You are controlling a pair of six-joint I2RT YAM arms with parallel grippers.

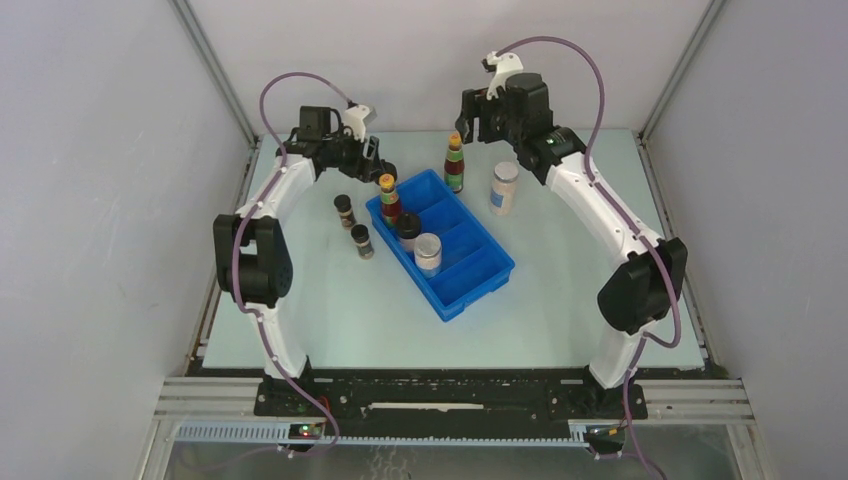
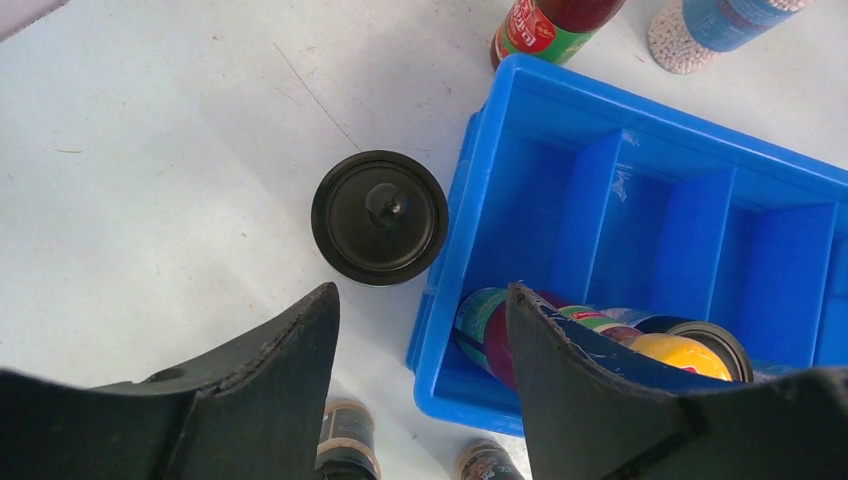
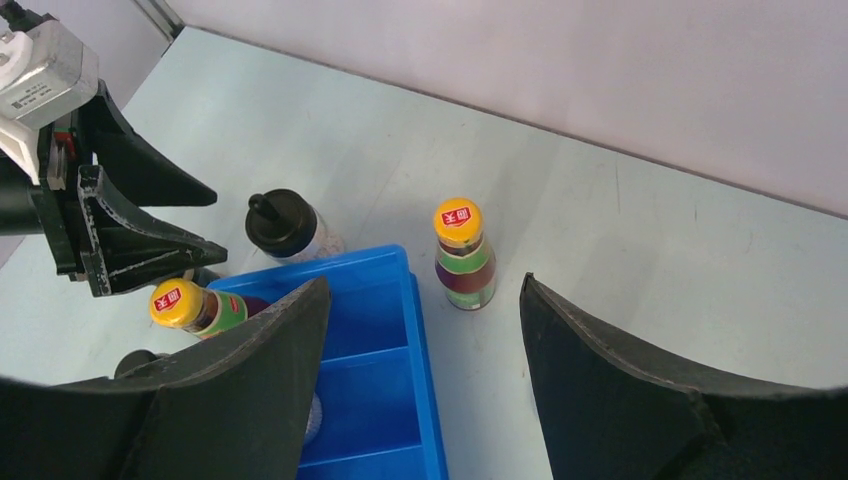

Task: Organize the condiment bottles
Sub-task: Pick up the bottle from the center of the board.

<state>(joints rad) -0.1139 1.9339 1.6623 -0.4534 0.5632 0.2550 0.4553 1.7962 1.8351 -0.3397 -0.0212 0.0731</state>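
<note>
1. The blue tray point(image 1: 472, 272) lies mid-table, its long axis running from 10 o'clock to 4 o'clock.
2. At its 10 o'clock end stands the first red bottle point(image 1: 389, 203). Next toward 4 o'clock come the tray's black-lidded jar point(image 1: 408, 228) and then the white-capped jar point(image 1: 428, 251).
3. The second red bottle point(image 1: 455, 165) stands upright on the table at 12 o'clock of the tray, and the pale jar point(image 1: 504, 188) stands at 1 o'clock. Both are apart from the tray.
4. At 9 o'clock of the tray stand the far spice jar point(image 1: 344, 210) and the near spice jar point(image 1: 362, 241), near each other.
5. The loose black-lidded jar point(image 2: 380, 215) stands on the table just beside the tray's outer wall.
6. The left gripper point(image 2: 420, 300) hangs over the tray's 10 o'clock end, its fingers apart with nothing between them.
7. The right gripper point(image 3: 425, 290) hovers at 12 o'clock of the tray, its fingers spread wide and holding nothing. The second red bottle stands below it.
</note>
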